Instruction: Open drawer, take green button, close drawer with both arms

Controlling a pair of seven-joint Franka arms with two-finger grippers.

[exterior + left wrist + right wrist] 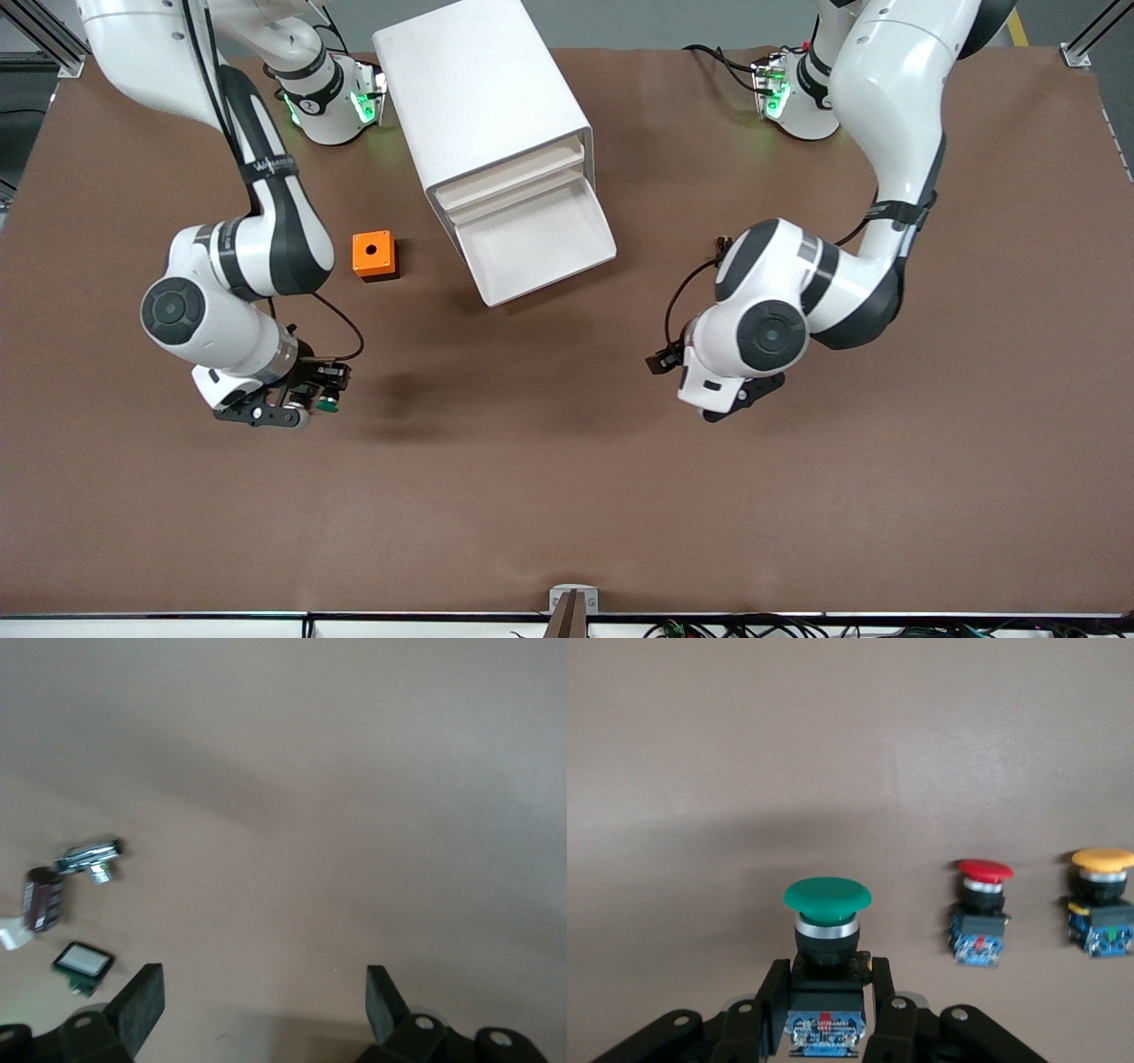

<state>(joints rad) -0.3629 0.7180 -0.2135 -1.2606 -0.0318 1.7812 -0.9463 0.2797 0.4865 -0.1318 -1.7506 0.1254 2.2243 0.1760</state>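
The white cabinet [483,97] stands at the middle of the table near the bases. Its lowest drawer [540,239] is pulled out and looks empty. My right gripper [310,406] is shut on the green-capped button [330,403], well above the table, toward the right arm's end. In the right wrist view the fingers [776,992] clamp the button's black body under its green cap [827,895]. My left gripper [737,400] hangs over bare table toward the left arm's end, and in the left wrist view it [266,1001] is wide open and empty.
A small orange box with a hole [374,255] sits beside the cabinet toward the right arm's end. The right wrist view shows a red-capped button [981,912] and a yellow-capped one [1101,904]. The left wrist view shows small loose parts [91,855] on the table.
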